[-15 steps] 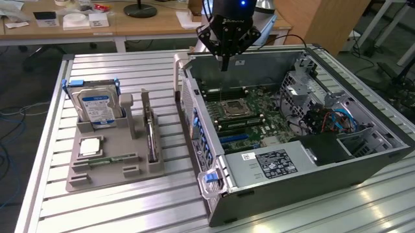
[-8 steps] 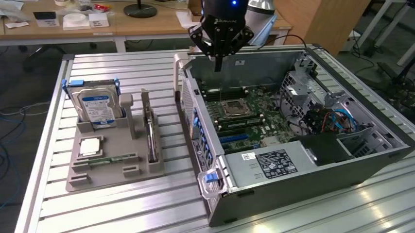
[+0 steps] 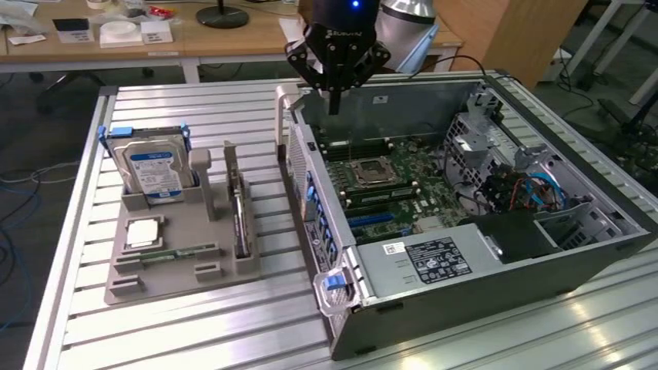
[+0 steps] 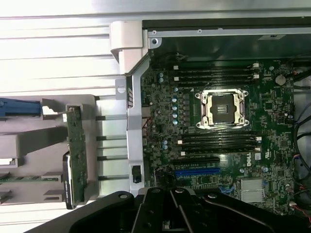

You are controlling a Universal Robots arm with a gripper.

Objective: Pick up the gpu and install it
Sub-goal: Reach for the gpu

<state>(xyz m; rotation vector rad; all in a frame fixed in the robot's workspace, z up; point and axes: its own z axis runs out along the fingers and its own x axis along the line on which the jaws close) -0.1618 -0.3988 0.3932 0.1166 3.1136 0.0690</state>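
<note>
Hand (image 3: 334, 102) clenched, empty, poised above open computer case (image 3: 432, 92). gpu (image 3: 240, 208) stands on edge in gray holder (image 3: 165, 275) on desk (image 3: 206, 116) — well apart from hand.

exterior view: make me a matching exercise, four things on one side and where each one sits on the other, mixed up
1. gpu
2. hard drive
3. gripper
4. cpu socket

a. shut, hovering above the open case
b. on the motherboard inside the case
c. standing on edge in the grey holder, on the side nearest the case
d. upright in the holder, blue-white label showing

Pairs: 1-c, 2-d, 3-a, 4-b
</note>
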